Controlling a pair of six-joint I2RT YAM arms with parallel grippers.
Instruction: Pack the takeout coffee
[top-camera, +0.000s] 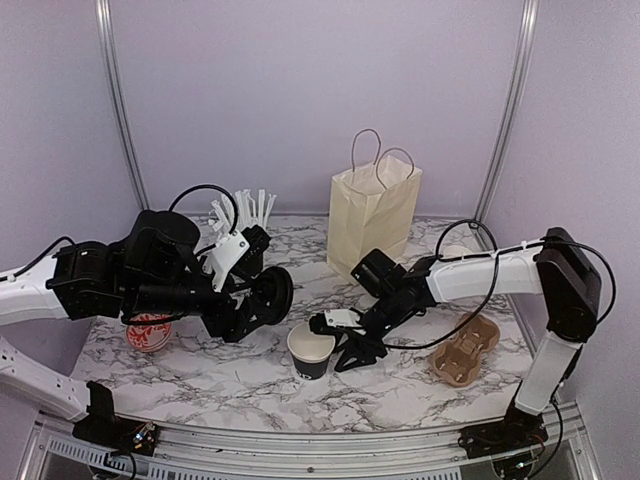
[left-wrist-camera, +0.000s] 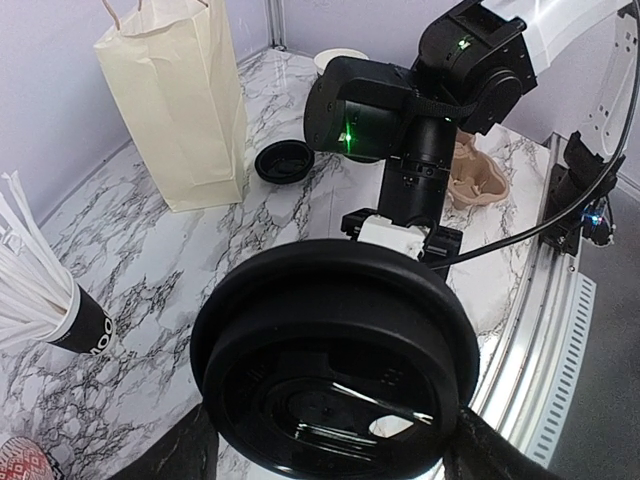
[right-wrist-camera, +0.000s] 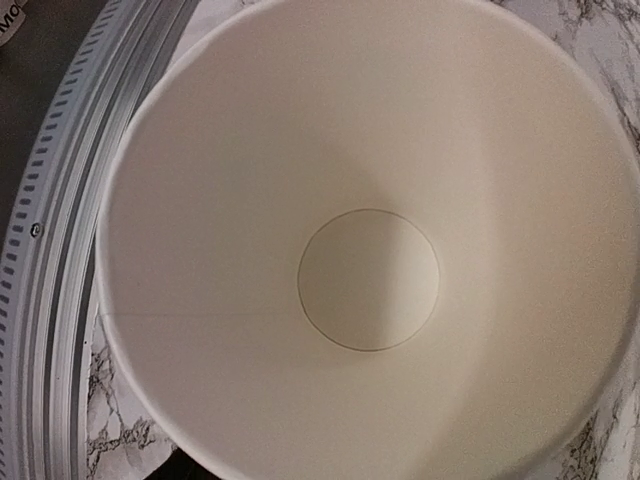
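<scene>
Pale lilac wall panels (top-camera: 300, 90) close it in at the back and both sides, with a slim silver metal post (top-camera: 118, 100) running up each back corner. The counter (top-camera: 230, 375) is white marble-look with grey veining, and a ribbed aluminium rail (top-camera: 330, 440) runs along its near edge. Lighting's soft and even, shadows pretty faint.

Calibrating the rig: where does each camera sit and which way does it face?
Top external: above and behind, looking down on the table; left arm and right arm show.
Left wrist: on its arm, faces the right arm across the black lid in the left claw.
Right wrist: looks straight down into the open cup; no claw visible.
Shared: top external and left wrist show the paper bag.
</scene>
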